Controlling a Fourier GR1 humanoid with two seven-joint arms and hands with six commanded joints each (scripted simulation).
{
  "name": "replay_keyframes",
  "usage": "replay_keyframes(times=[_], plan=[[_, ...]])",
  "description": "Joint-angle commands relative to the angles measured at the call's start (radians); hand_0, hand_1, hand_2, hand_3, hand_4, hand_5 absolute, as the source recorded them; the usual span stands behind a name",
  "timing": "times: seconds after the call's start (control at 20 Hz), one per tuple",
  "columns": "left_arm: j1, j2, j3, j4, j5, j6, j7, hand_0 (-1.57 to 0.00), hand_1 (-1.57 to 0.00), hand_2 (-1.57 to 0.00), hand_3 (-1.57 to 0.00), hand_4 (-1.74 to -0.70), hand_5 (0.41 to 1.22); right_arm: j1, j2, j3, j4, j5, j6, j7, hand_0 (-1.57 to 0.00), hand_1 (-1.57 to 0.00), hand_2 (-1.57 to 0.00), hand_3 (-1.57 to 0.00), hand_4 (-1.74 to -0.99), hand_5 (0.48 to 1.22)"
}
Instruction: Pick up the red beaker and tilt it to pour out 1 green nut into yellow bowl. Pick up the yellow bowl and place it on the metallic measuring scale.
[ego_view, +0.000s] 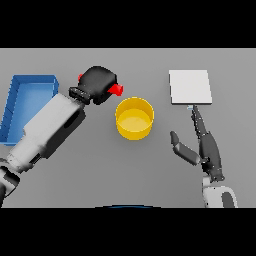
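Left robot hand (98, 85) seemingly around red beaker (116, 89)

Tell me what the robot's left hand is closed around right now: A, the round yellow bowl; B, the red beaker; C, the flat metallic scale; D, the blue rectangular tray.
B: the left hand is curled round the red beaker, whose red end pokes out beside the round yellow bowl.

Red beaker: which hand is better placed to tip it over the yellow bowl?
Left. The left hand is curled round the red beaker, right beside the yellow bowl. The right hand lies open near the scale.
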Motion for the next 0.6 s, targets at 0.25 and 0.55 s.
replay_keyframes(times=[0.25, 0.55], plan=[[-0.122, -0.01, -0.144, 0.071, -0.134, -0.102, -0.089, -1.57, -1.57, -1.57, -1.35, -1.72, 1.218, 0.002, 0.014, -0.011, -0.006, -0.047, 0.016, 0.016, 0.0, 0.0, 0.0, 0.0, -1.212, 0.631], [-0.209, -0.022, -0.267, 0.116, -0.261, -0.127, -0.164, -1.57, -1.57, -1.57, -1.51, -1.73, 1.22, -0.002, 0.02, -0.004, 0.003, -0.002, -0.019, -0.019, 0.0, 0.0, 0.0, 0.0, -1.205, 0.584]])
